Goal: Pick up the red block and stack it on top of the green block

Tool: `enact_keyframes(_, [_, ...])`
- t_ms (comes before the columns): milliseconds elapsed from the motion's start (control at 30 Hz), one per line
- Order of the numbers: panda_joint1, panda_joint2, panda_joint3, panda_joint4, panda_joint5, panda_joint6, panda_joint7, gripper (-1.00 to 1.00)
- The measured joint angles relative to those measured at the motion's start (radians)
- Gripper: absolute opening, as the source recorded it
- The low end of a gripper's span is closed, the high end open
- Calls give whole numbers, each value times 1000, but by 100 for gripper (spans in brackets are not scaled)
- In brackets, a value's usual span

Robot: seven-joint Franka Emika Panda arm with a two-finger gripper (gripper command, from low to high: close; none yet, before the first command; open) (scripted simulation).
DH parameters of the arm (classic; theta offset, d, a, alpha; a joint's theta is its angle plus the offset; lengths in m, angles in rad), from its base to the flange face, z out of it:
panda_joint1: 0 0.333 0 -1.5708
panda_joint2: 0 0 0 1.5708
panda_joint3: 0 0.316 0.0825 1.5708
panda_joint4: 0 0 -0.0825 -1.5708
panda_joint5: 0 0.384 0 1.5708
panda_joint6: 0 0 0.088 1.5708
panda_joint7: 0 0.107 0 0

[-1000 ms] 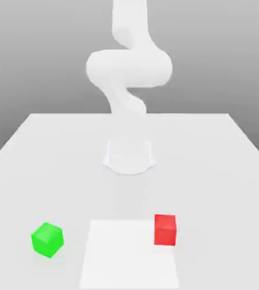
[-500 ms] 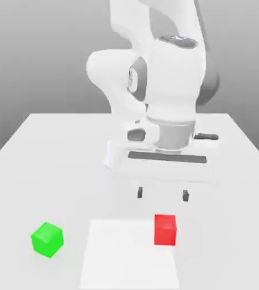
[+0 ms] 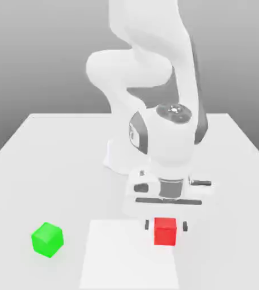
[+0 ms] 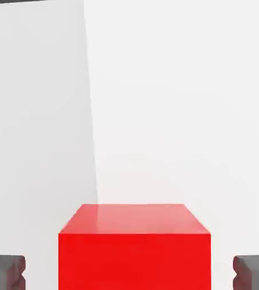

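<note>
Grasp Alignment at the Red Block

The step in hand is the pick, judged to be at the point just ahead of grip closure. The pincer [image 3: 165, 225] is low, with one finger on each side of the red block [image 3: 165, 231]. The pincer is open: a gap shows between each finger and the block in both views, so nothing is held.

The red block sits at the edge of the white panel [image 3: 120, 257], toward the exterior view's right. The green block [image 3: 47, 240] stands on the table [image 3: 41, 181], well apart, toward the exterior view's left. It is turned at an angle to the red one.

Next move: confirm that the fingers are low enough on the side faces, then close them evenly until both touch. Do not lift before both sides bear on the block; one-sided contact could push or twist it. After grip, raise the red block clear, carry it over the green block, match the angle and lower it. Stacking remains to be done.
</note>
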Motion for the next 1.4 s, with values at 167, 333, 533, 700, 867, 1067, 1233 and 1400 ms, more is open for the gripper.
enact_keyframes(167, [5, 7, -6, 1, -8, 7, 6, -100])
enact_keyframes(333, [-37, -74, 54, -6, 64, -60, -43, -100])
enact_keyframes(533, [-55, -195, 98, -25, 164, -160, -117, -100])
enact_keyframes(700, [-27, -253, 48, -23, 200, -226, -107, -100])
enact_keyframes(867, [-224, -256, -61, 26, 200, -277, 11, -100])
enact_keyframes(1067, [-366, -253, -155, 89, 195, -338, 162, -100])
enact_keyframes(1233, [-484, -187, -187, 125, 199, -309, 237, -100])
enact_keyframes(1400, [-479, -61, -165, 132, 221, -191, 225, 100])
